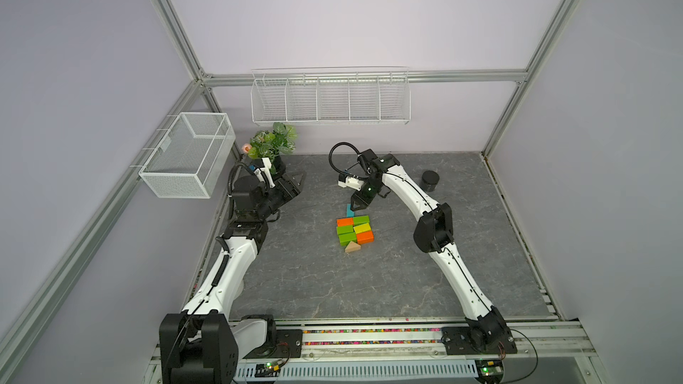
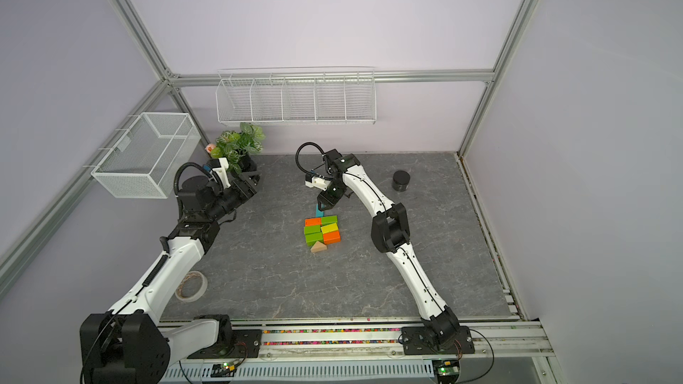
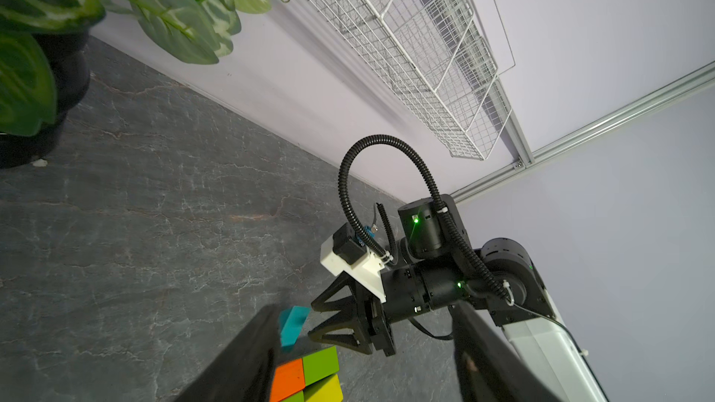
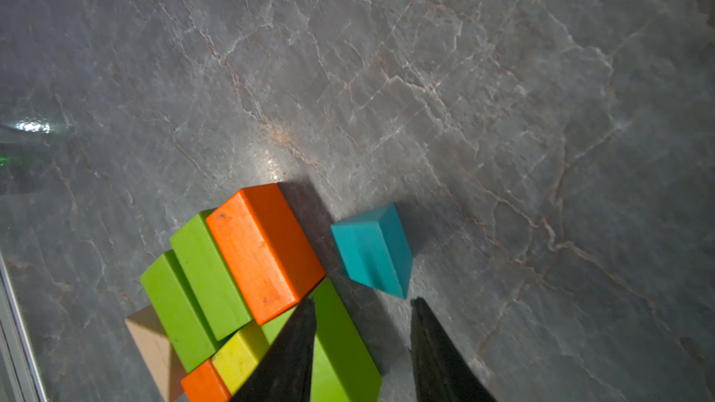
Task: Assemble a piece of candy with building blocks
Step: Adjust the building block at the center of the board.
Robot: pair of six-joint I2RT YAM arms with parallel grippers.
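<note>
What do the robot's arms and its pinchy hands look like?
The left arm and right arm are white tubes with chunky black joints. A black ribbed cable curls over each wrist, next to a white camera block. Tiny green lights glow on the black parts. The left gripper and right gripper each have two black, pointy triangle fingers.

Lilac walls [image 1: 351, 12], grey marbled tabletop [image 1: 406, 282], white wire rack [image 1: 330, 99] (aluminium frame [image 1: 550, 24] at corners).
</note>
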